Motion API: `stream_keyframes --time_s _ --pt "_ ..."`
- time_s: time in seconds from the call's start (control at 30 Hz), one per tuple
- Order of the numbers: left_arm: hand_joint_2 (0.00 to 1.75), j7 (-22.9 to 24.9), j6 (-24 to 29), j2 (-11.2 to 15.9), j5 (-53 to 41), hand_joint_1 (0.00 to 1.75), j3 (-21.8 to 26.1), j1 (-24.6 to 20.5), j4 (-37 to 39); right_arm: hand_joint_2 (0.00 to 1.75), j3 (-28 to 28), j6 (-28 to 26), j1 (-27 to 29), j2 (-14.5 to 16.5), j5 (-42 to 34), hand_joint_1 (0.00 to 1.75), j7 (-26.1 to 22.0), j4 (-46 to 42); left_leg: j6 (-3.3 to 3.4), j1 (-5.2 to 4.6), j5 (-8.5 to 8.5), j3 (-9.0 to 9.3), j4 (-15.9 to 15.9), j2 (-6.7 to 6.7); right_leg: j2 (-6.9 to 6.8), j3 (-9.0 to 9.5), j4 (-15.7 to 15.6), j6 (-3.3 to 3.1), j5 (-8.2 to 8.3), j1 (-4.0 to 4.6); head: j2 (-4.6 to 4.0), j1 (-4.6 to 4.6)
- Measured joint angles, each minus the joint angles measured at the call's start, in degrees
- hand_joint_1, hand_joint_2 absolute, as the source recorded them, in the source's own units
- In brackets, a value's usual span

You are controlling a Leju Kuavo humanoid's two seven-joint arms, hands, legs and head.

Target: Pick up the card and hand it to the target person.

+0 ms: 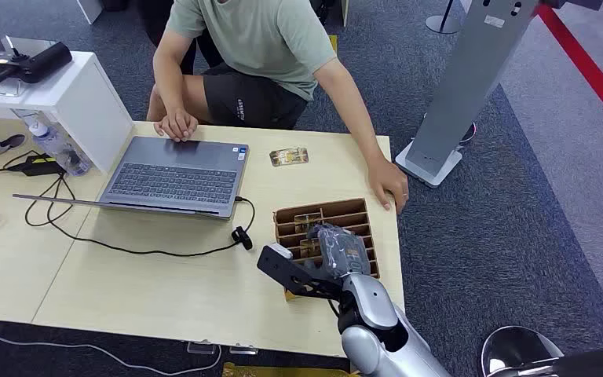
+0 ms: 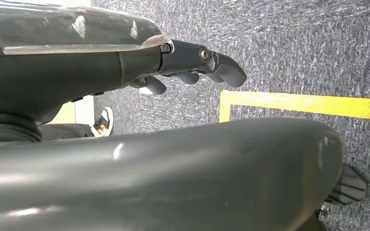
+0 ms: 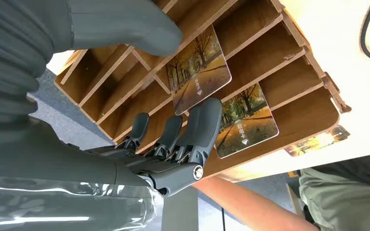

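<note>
A brown wooden slotted box (image 1: 359, 210) stands at the table's right edge. Cards with an autumn-tree picture stand in its slots; one card (image 3: 200, 67) lies between my right hand's thumb and fingers (image 3: 202, 125), and a second card (image 3: 245, 122) is two slots over. My right hand (image 1: 338, 247) hovers over the box with thumb and fingers apart, the fingertips close to the first card's edge. My left hand (image 2: 192, 67) hangs over the carpet and holds nothing. The person (image 1: 259, 47) sits across the table.
The person's hand (image 1: 389, 184) rests on the table just beside the box. Another card (image 1: 289, 157) lies flat near the far edge. An open laptop (image 1: 173, 177) with cables sits left of the box. A grey stand (image 1: 471, 86) rises past the table's right side.
</note>
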Motion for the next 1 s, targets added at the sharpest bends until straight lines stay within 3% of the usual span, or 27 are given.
stream_keyframes --time_s 1.0 --pt "0.00 0.2 0.0 0.0 -0.1 0.00 0.0 0.0 0.0 1.75 0.0 -0.2 -0.2 0.0 -0.9 0.72 0.0 1.3 0.00 0.00 0.00 0.01 0.0 0.00 0.00 0.00 0.0 0.00 0.00 0.00 0.00 -0.02"
